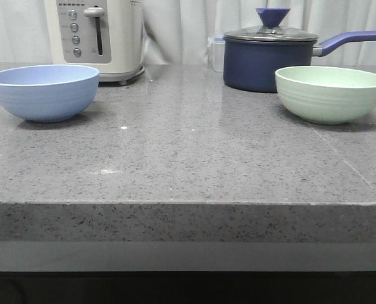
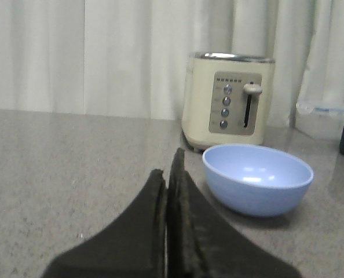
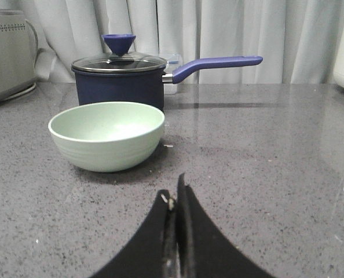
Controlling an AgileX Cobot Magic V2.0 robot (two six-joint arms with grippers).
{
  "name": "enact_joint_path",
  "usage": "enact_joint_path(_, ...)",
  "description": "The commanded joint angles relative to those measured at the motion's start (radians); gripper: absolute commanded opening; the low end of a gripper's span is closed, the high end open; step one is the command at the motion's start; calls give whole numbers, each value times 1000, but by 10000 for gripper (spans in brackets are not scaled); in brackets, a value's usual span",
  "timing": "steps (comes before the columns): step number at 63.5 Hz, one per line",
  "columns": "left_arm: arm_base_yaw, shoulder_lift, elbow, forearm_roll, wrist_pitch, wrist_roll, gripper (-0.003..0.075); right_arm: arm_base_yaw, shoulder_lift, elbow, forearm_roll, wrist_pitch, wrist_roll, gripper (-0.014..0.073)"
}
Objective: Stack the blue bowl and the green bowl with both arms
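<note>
The left hand point(image 2: 171, 168) has its two black fingers pressed together with nothing between them, hovering low over the grey speckled counter point(image 1: 188, 158); the right hand point(image 3: 176, 197) is the same — fingers closed on each other, empty, just above the stone. Neither hand shows in the front view. Just beyond the left hand and slightly to its right sits the blue bowl point(image 2: 258, 178), upright and empty, apart from the fingertips. In the front view the blue bowl point(image 1: 43, 91) stands at the far left of the counter, close to the left edge. Behind it, a little to the right, is a cream toaster point(image 1: 94, 37) with a grey control panel, four round buttons and a lever; the bowl and the toaster are near each other, but whether they touch cannot be told. Ahead of the right hand and to its left sits the green bowl point(image 3: 106, 135), also upright and empty, clear of the fingers. The front view puts the green bowl point(image 1: 331, 93) at the far right of the counter, well apart from the blue one, with a wide stretch of stone between them. Just behind it stands a dark navy saucepan point(image 1: 268, 61) with a glass lid, a blue knob and a blue handle pointing right — close to the bowl's rim. Pale curtains point(image 3: 230, 35) hang along the back.
</note>
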Motion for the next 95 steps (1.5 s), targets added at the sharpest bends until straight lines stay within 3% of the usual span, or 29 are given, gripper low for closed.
enact_joint_path(1, -1, -7, -116, -14, -53, -7, -20, -6, -20, -101, 0, -30, -3, -63)
enact_joint_path(18, -1, 149, -465, 2, 207, 0, -20, -6, 48, -380, -27, 105, -4, -63)
enact_joint_path(38, -1, 419, -742, 2, 387, 0, -20, -6, 338, -668, -32, 302, -4, -63)
enact_joint_path(53, -1, 533, -757, 1, 396, 0, -20, -6, 555, -714, -32, 418, -4, -63)
enact_joint_path(79, -1, 618, -757, -6, 436, 0, -19, -6, 733, -714, -32, 462, -4, -55)
enact_joint_path(85, -1, 634, -757, -6, 464, 0, 13, -6, 747, -714, -32, 473, -4, 56)
enact_joint_path(89, -1, 643, -757, -6, 472, 0, 97, -6, 748, -714, -32, 474, -4, 166)
enact_joint_path(95, -1, 652, -757, -6, 477, 0, 295, -6, 750, -714, -32, 474, -4, 400)
